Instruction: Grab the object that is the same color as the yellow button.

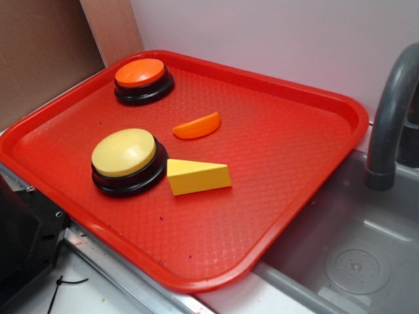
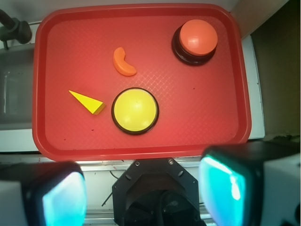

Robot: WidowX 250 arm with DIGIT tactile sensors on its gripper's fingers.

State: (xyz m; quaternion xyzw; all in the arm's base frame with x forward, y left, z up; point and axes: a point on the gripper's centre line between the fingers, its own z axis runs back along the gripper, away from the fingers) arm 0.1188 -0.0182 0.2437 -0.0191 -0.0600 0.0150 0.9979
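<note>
A yellow wedge, the object (image 1: 198, 176) (image 2: 88, 101), lies flat on the red tray (image 1: 281, 144) (image 2: 197, 122), right beside the yellow button (image 1: 126, 159) (image 2: 135, 111) on its black base. In the wrist view my gripper (image 2: 143, 193) hangs high above the tray's near edge, over the robot's black base. Its jaws stand wide apart with nothing between them, and the teal pads (image 2: 66, 200) are blurred. In the exterior view the gripper is out of frame.
An orange-domed button (image 1: 143, 80) (image 2: 196, 40) stands at the tray's far corner. An orange half-moon slice (image 1: 197, 125) (image 2: 123, 62) lies to one side of the two buttons. A grey sink (image 1: 353, 255) with a dark faucet (image 1: 390, 118) borders the tray.
</note>
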